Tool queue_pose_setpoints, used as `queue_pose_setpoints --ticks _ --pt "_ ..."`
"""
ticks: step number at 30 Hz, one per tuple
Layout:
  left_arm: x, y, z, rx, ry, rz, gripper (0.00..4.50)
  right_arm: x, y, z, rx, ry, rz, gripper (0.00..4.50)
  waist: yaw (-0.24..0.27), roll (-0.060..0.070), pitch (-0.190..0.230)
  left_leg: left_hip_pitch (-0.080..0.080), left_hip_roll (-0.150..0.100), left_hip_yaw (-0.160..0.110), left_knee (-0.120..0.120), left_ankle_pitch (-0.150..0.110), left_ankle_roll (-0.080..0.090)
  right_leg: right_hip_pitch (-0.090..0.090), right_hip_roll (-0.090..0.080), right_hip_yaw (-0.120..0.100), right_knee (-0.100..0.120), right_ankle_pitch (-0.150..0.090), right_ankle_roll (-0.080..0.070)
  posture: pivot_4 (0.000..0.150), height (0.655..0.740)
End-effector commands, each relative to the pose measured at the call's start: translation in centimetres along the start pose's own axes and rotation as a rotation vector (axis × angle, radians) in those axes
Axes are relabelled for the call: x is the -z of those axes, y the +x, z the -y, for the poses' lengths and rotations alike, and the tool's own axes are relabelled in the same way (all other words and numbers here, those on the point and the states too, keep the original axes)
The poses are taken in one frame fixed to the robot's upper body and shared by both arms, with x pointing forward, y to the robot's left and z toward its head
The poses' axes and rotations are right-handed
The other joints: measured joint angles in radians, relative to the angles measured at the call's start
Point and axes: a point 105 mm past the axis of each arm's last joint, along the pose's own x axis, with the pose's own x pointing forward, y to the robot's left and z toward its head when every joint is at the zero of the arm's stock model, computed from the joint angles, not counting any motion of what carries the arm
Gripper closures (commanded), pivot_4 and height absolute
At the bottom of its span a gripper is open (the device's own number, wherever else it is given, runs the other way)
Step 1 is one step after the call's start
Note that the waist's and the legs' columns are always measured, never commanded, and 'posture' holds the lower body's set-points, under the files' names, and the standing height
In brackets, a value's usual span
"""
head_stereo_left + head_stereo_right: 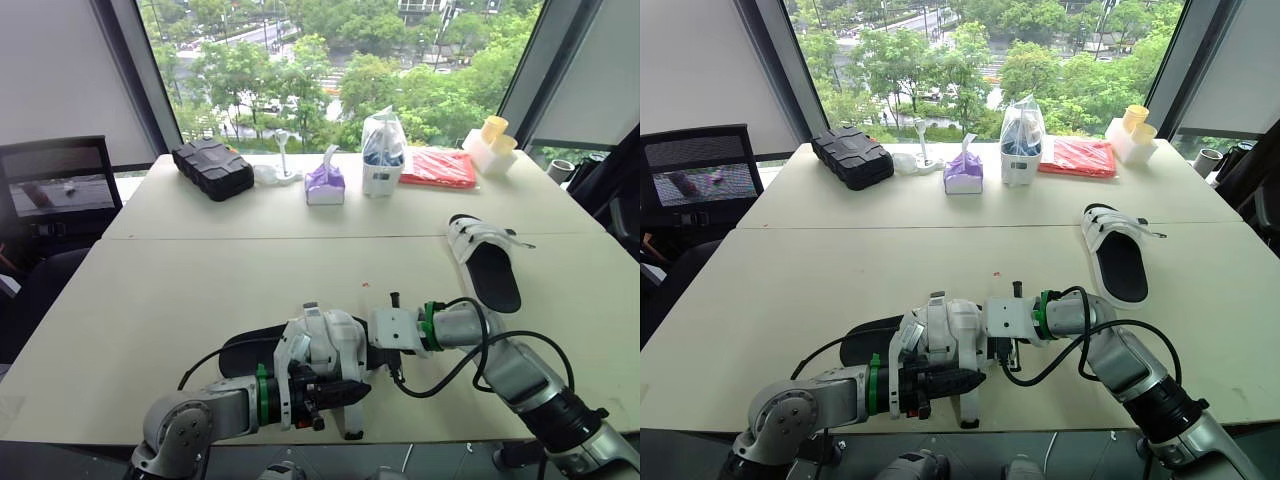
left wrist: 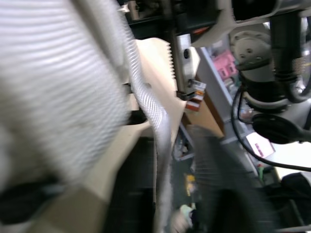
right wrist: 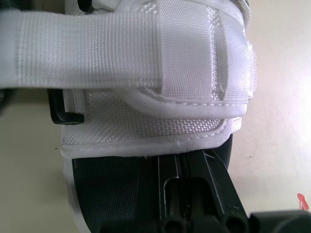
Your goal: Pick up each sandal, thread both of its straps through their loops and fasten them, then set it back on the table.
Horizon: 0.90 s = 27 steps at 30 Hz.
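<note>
Sandal (image 1: 240,352), lower centre: right gripper (image 3: 181,162) fingers clenched on it; left gripper (image 1: 338,392) grip unreadable. Overpull and you may unthread the strap (image 3: 121,43).

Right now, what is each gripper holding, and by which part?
Cannot tell: left gripper at the near sandal's white strap, right gripper at its sole.

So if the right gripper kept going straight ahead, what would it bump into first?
Most likely the white strap of the near sandal: the right gripper points straight at it over the black footbed, very close, though depth is hard to judge.
</note>
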Motion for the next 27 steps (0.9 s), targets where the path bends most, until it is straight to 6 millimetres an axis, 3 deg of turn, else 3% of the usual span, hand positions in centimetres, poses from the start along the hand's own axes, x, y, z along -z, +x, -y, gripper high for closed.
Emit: queue_pose_setpoints --ticks 1,9,13,27 --pt "-1.0 -0.3 0.4 0.018 -0.017 0.023 4.43 1.1 0.5 -1.8 -0.079 0.036 -0.041 4.5 0.0 0.0 0.0 0.0 0.0 0.0 0.0 0.0 0.0 0.001 0.0 0.0 -0.001 0.0 0.0 0.15 0.74" --pt "-4.7 -2.1 1.7 0.138 -0.023 0.044 4.43 1.3 0.6 -1.7 -0.075 0.038 -0.041 4.5 -0.001 0.0 0.0 0.0 0.0 -0.001 0.0 0.0 0.0 0.0 0.001 -0.001 -0.001 0.0 0.0 0.15 0.74" --pt "-6.6 -2.2 1.2 0.119 0.031 0.077 4.43 1.3 0.7 -1.5 -0.07 0.035 -0.041 4.5 -0.001 0.0 0.0 0.0 0.0 -0.001 0.0 0.001 0.002 0.0 0.001 -0.001 -0.001 0.0 0.001 0.15 0.74" --pt "-8.4 -0.3 -0.4 0.089 0.049 0.205 4.43 1.2 0.9 -1.0 -0.051 0.029 -0.038 4.5 -0.003 0.0 0.0 0.0 0.0 -0.001 0.0 0.001 0.002 0.001 0.001 -0.001 -0.002 0.001 0.001 0.15 0.74"
